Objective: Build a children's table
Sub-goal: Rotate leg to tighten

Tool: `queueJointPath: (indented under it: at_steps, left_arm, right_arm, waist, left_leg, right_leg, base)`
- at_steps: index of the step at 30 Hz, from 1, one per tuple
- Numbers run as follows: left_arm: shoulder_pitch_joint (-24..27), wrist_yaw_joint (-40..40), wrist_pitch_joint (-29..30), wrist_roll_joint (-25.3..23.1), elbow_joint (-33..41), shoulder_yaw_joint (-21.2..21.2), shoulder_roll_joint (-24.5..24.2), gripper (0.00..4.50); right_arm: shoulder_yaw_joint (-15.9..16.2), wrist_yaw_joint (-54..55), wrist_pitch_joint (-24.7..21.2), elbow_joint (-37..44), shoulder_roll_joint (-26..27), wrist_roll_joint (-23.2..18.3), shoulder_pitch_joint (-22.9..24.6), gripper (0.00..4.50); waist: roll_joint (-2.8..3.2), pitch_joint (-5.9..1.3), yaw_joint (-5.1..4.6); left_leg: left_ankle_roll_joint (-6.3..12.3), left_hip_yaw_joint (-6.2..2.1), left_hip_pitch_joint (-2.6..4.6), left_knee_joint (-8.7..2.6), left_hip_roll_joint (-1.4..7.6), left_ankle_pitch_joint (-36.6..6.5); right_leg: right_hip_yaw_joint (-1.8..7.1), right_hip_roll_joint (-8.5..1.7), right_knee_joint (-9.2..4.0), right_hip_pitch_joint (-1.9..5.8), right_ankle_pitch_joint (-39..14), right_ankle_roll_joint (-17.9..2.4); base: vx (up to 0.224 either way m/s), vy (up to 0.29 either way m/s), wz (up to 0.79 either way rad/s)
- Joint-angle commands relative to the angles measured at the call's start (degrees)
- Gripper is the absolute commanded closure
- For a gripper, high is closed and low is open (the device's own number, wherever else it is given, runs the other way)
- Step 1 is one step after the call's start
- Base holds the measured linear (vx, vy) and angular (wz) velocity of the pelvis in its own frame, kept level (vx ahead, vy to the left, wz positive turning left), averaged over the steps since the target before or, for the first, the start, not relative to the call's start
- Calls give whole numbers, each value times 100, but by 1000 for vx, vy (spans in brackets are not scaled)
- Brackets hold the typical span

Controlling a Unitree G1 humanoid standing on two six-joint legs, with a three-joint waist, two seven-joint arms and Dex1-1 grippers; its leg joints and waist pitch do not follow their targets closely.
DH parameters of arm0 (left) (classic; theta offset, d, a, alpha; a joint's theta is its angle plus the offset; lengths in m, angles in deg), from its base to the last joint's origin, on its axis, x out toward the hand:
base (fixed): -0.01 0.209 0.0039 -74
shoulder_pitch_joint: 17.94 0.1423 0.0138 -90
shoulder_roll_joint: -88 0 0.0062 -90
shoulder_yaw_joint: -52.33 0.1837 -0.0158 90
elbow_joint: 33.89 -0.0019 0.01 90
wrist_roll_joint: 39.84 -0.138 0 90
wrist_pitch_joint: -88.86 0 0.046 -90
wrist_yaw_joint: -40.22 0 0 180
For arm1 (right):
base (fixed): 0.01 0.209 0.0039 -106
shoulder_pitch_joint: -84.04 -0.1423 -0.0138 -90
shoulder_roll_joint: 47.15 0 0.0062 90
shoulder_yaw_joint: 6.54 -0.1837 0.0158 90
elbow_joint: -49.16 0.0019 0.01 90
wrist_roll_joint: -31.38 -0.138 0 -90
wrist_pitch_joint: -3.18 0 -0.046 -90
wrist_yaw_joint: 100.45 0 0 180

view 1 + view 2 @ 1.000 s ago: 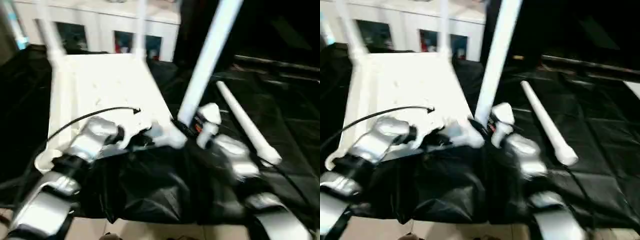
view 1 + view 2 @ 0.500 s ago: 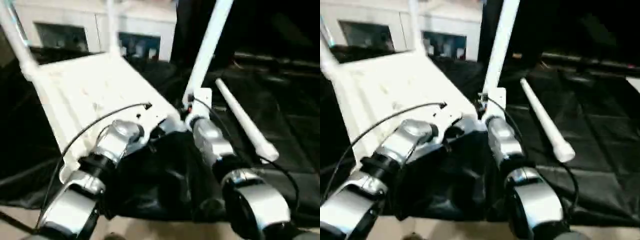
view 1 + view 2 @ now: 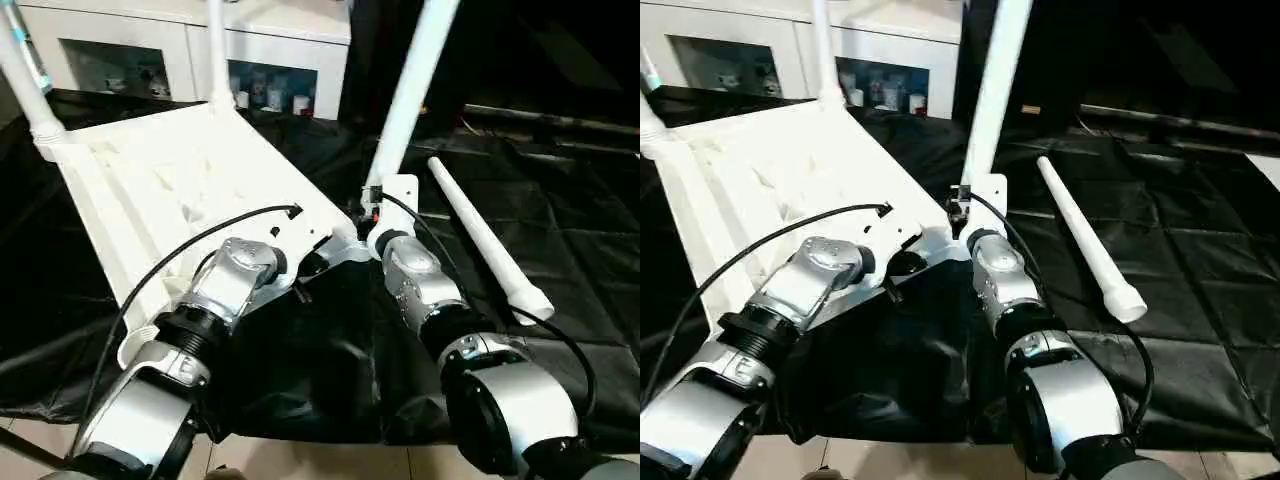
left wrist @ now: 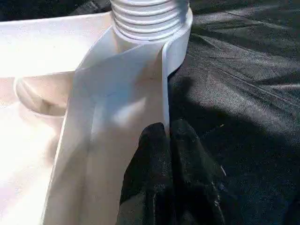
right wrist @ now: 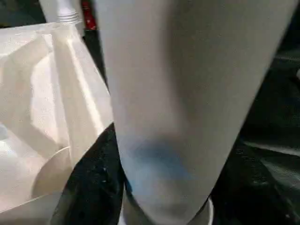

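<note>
An upturned white plastic rectangular tabletop (image 3: pixel 170 190) is lying on the black-draped worktop (image 3: pixel 590 230), three white tapered legs standing in corner sockets. One leg (image 3: pixel 485 240) is lying loose toward the worktop's right edge. The left gripper (image 4: pixel 169 140), fingers pressed together, is pinching the tabletop's near rim; the right gripper (image 3: pixel 378 215) is clasping the near-corner leg (image 3: pixel 415 90).

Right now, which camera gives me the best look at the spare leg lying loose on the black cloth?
The right eye view: the loose leg lies there in full, both ends visible, apart from the tabletop. The left eye view shows it too, nearer the picture's edge. In both wrist views I can't make it out.
</note>
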Motion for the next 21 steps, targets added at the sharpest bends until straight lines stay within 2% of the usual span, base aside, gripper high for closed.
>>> queueJointPath:
  at_steps: [1, 4, 6, 8, 10, 13, 14, 17, 21]
  left_arm:
    - [-163, -41, -212, -62, 73, 46, 5, 450]
    - [-163, 42, -274, -52, 120, 40, -84, 450]
    - [-154, 135, -321, -35, 160, 45, -143, 450]
    - [-131, 230, -372, -26, 205, 47, -214, 450]
    - [-105, 345, -475, -21, 240, 57, -287, 450]
    - [-82, 439, -535, 1, 272, 64, -330, 450]
    - [-46, 603, -626, 32, 318, 95, -400, 450]
    - [30, 1037, -832, 119, 396, 164, -596, 450]
    - [159, 1786, -1201, 264, 525, 250, -923, 450]
  right_arm:
    - [160, -383, -335, -418, 236, 3, 267, 170]
    - [166, -645, -204, -344, 208, 9, 221, 142]
    - [147, -742, -184, -306, 178, 9, 190, 135]
    - [154, -873, -115, -253, 119, 46, 168, 106]
    - [162, -1144, 10, -154, 38, 73, 171, 99]
    - [176, -1355, 59, -50, -15, 56, 201, 74]
    - [250, -1613, 93, 108, -118, 81, 288, 55]
    - [452, -2277, 71, 540, -461, 168, 537, 50]
    - [843, -3463, -97, 1342, -1116, 297, 987, 50]
  waist:
    - [141, -226, -6]
    - [136, -220, -17]
    - [153, -219, -20]
    - [159, -230, -26]
    - [150, -258, -44]
    - [147, -280, -45]
    - [152, -288, -40]
    - [117, -297, -23]
    - [119, -299, 13]
  left_leg:
    - [-104, -24, -6, -421, 205, -1547]
    - [-50, -1, -7, -402, 197, -1397]
    - [-36, -1, -20, -402, 199, -1297]
    - [-36, -1, -13, -396, 208, -1175]
    - [29, 15, -24, -360, 197, -868]
    - [112, 27, -28, -329, 185, -657]
    - [135, 32, -25, -320, 187, -580]
    - [362, 56, -36, -279, 176, -265]
    - [520, 64, -29, -252, 175, -213]
  right_leg:
    - [402, -534, -576, 164, -1137, -736]
    - [409, -534, -561, 167, -973, -808]
    - [408, -529, -555, 171, -900, -831]
    - [407, -522, -522, 178, -679, -889]
    - [403, -499, -445, 211, 33, -1038]
    - [403, -489, -399, 233, 484, -1141]
    - [404, -490, -385, 234, 626, -1168]
    - [397, -479, -342, 254, 1187, -1303]
    - [390, -477, -338, 267, 1289, -1326]
  base:
    - [0, 0, 0]
    - [0, 0, 0]
    - [0, 0, 0]
    - [0, 0, 0]
    - [0, 0, 0]
    - [0, 0, 0]
    - [0, 0, 0]
    - [0, 0, 0]
    - [0, 0, 0]
